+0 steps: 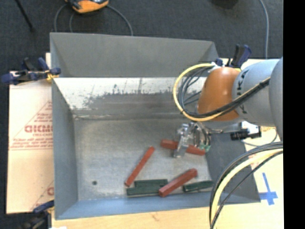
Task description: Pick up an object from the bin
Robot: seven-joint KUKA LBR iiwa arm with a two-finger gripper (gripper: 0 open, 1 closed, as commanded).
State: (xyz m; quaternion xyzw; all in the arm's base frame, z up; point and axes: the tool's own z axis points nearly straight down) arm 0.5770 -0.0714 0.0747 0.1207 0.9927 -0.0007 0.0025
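Gripper (182, 144) down right on the short red bar (167, 144) near the right side of the bin (62, 142), can't tell if open or clamped.

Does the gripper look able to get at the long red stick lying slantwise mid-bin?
Probably yes: the long red stick lies uncovered on the bare floor of the bin, nothing atop it, to the view's left of the gripper.

We see a matt grey metal bin (119, 95), its back wall scuffed. The red sticks (139, 166) look smooth and matt.
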